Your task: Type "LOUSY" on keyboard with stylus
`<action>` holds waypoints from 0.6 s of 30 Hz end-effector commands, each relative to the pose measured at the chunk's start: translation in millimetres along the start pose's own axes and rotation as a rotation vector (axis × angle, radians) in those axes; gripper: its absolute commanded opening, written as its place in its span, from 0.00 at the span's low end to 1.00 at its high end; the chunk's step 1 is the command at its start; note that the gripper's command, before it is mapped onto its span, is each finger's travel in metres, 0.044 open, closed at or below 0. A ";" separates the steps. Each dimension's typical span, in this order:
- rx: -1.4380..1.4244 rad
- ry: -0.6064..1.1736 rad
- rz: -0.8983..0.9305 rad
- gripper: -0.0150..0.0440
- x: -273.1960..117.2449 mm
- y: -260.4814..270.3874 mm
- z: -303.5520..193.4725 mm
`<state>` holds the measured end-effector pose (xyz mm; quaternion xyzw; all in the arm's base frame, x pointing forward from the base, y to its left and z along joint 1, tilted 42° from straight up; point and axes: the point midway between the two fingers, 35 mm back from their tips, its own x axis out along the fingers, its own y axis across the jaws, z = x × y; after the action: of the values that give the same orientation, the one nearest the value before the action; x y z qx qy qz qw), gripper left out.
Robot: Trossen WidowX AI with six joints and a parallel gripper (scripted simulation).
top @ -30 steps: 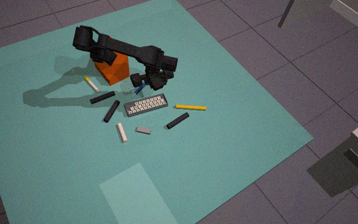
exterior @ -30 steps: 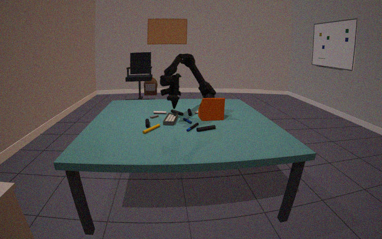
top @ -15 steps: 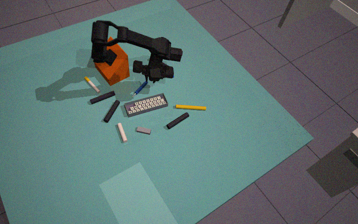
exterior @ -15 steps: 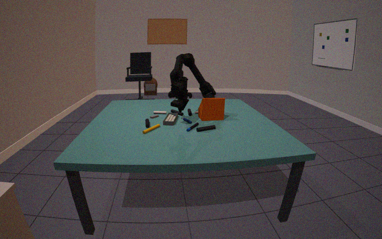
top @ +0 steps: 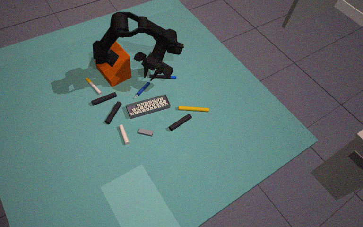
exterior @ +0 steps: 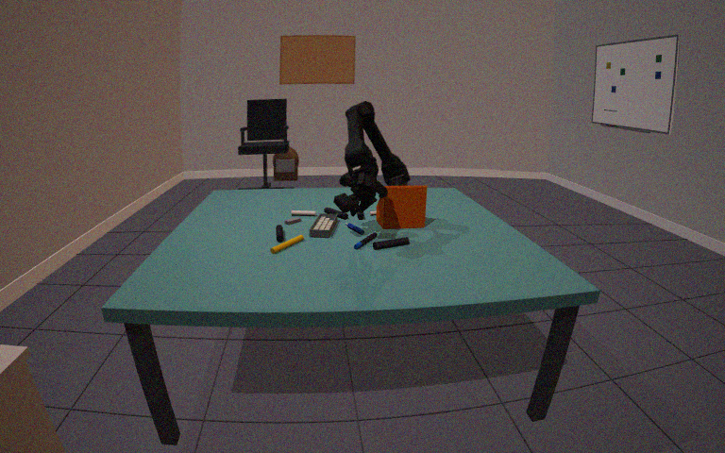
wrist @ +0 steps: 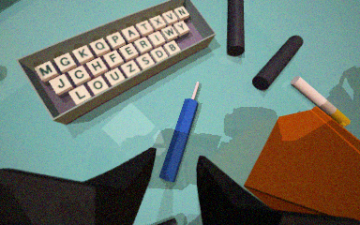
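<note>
The stylus, blue with a thin pale tip, lies on the desk beside the keyboard. The keyboard is a grey tray with three rows of white lettered keys; L, O, U, S and Y are readable in the wrist view. My gripper is open and empty. Its fingers are above the desk near the stylus's blunt end, which shows between the fingertips in the wrist view. The stylus is not gripped.
An orange block stands beside the arm. A black pen with a blue end lies close to the gripper. Black rods, a yellow rod and a grey bar lie around the keyboard.
</note>
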<state>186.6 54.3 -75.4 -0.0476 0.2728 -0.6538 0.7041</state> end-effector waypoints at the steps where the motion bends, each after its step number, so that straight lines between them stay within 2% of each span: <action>1: 0.227 -0.174 0.050 0.51 1.2 -12.5 -11.9; 18: 0.227 -0.174 0.050 0.51 4.2 -10.6 -15.0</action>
<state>170.3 55.1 -82.6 -0.0191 0.1402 -0.6575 0.7401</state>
